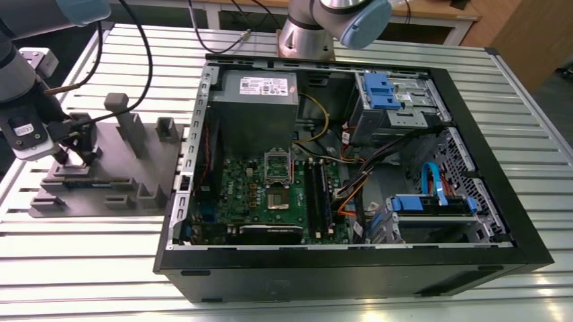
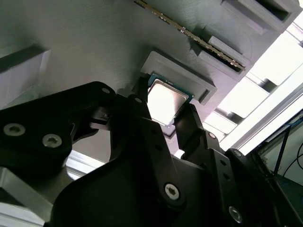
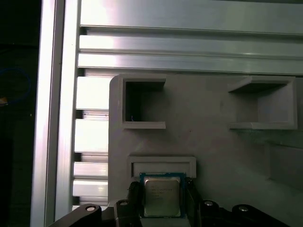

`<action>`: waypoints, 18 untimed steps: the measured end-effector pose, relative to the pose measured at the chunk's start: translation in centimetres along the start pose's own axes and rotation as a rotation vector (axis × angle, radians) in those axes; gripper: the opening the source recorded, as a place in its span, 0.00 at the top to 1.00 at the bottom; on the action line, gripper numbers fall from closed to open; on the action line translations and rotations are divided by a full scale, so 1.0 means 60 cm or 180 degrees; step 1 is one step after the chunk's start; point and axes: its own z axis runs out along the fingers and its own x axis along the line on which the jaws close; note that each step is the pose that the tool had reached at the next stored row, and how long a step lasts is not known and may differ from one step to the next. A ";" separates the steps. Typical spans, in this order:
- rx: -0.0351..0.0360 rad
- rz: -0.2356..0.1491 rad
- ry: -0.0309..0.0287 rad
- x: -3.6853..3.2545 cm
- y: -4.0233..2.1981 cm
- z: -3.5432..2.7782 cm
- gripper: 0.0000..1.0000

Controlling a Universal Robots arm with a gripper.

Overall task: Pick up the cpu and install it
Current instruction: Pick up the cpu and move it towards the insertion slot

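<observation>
One cpu [image 3: 162, 196] — flat, square, shiny silver top, teal rim — seated in a shallow recess of one matte grey fixture [image 1: 117, 171] at the exterior view's left, one black gripper [image 2: 164, 108] clamped on its opposite edges.

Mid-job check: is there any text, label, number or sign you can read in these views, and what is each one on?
No text here can be quoted word for word.
cpu: faint lines of print on its metal top in the first wrist view, too small to read.
power supply label: white sticker with print in the exterior view, too small to read.
grey fixture: no markings seen on it.
</observation>
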 end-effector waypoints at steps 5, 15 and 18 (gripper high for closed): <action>0.0000 0.0000 0.0000 0.000 0.001 -0.013 0.53; -0.0001 0.0001 0.0003 -0.001 0.002 -0.033 0.53; -0.0001 0.0001 0.0004 -0.001 0.002 -0.033 0.53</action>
